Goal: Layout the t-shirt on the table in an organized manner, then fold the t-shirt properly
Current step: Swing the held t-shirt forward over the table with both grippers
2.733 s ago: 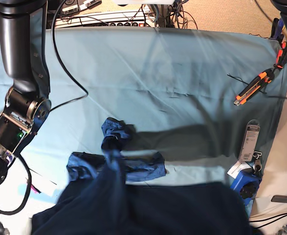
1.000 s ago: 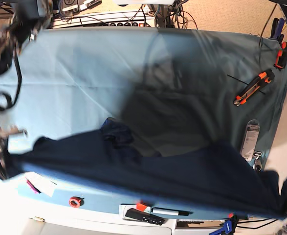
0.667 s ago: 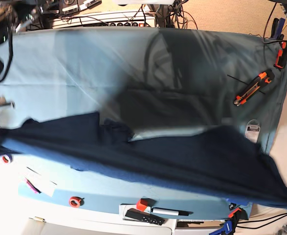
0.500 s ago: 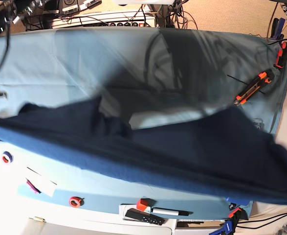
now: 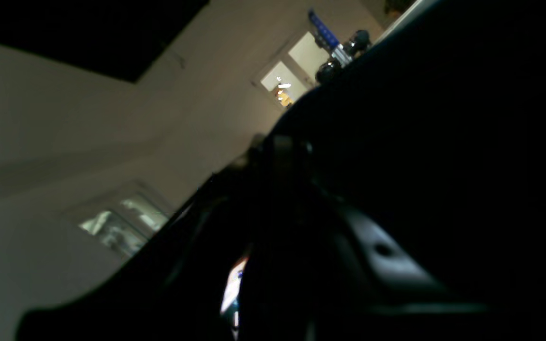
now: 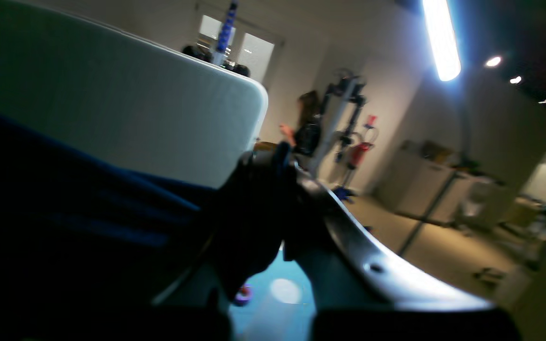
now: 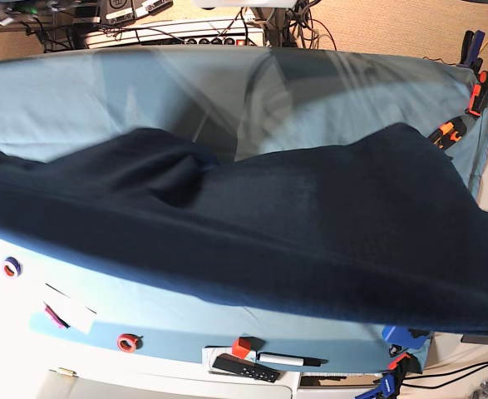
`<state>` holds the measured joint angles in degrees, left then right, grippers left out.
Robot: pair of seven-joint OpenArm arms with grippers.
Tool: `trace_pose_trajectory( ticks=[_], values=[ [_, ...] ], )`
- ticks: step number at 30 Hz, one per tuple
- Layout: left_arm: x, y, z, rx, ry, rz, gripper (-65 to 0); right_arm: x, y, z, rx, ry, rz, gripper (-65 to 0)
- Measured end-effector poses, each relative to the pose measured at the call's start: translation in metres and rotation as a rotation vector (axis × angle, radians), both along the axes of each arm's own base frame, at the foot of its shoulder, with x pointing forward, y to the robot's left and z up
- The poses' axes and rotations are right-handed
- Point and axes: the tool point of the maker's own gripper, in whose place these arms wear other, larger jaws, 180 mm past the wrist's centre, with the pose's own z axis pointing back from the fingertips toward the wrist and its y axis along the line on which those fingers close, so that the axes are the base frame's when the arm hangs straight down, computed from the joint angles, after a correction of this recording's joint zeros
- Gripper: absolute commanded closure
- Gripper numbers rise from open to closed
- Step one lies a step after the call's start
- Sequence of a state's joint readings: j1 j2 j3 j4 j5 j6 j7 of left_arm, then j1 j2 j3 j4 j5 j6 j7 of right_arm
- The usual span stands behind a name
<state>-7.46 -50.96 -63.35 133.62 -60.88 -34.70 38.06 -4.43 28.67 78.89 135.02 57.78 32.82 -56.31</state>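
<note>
And here we see the t-shirt (image 7: 293, 224) stretched wide across the base view, a broad dark navy band running from the left edge of the picture right out past the right edge, hanging above the worktop (image 7: 102, 100) and hiding most of its middle. Its upper edge rises in two humps with a dip between them, and the teal cloth of the worktop shows beyond it along the far edge and in a strip along the near edge. Neither arm shows in this view.

Over at the right wrist camera, we find the right gripper (image 6: 273, 166) closed tight on a bunched bit of the t-shirt (image 6: 64, 208), the navy fabric pulling away to the left of the picture. A white panel (image 6: 112, 104) fills the space behind it.

At the left wrist camera it is very dark; we make out the left gripper (image 5: 282, 156) closed, with the dark t-shirt (image 5: 443, 142) filling the right side of the picture and seemingly pinched in it.

Along the near edge of the worktop we spot a red tape roll (image 7: 127, 342), a purple tape roll (image 7: 11, 267), a small red block (image 7: 242, 347), a black remote (image 7: 244, 366) and a pen (image 7: 289, 360). An orange clamp (image 7: 480, 91) sits at the far right corner.
</note>
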Motion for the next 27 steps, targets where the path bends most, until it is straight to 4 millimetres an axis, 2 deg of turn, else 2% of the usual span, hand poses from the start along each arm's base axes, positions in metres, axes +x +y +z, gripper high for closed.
trace_pose_trajectory(
  ticks=[9, 15, 23, 27],
  values=[
    [-0.008, -0.015, 0.015, 0.144, -0.035, 0.024, 0.0, -0.018, -0.008, 0.032, -0.117, -0.025, -0.079, 0.0],
    [-0.01, -0.014, 0.047, 0.229, -0.124, 0.122, 0.0, -0.017, -0.001, 0.058, -0.228, -0.043, -0.088, 0.0],
    [-0.012, -0.026, 0.064, 0.335, -0.151, 0.153, 0.0, -0.018, -0.001, 0.07, -0.275, -0.055, -0.109, 0.0],
    [-0.014, -0.032, 0.076, 0.382, -0.182, 0.177, 0.0, -0.024, -0.008, 0.081, -0.273, -0.098, -0.163, 0.0]
  ],
)
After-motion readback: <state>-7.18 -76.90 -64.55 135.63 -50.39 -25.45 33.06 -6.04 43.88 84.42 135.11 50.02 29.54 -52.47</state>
